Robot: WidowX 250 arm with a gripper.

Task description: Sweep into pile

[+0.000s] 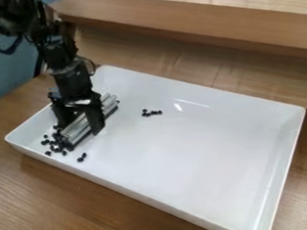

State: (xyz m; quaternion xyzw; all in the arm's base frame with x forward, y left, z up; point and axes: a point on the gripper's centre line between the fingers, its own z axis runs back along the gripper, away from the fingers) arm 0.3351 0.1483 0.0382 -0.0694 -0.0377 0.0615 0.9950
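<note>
A black two-finger gripper (80, 127), clamped around a long silver bar (78, 131), should sweep low and slowly across the white rectangular tray (203, 143), herding small black beads (56, 142) at left.

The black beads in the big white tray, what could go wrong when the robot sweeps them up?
Some small black beads lie near the smooth white tray's wall, so a hard push might flick them out. The little bunch in the middle sits apart and could get missed. The silvery ridged sweeper might twist in the black gripper.
</note>
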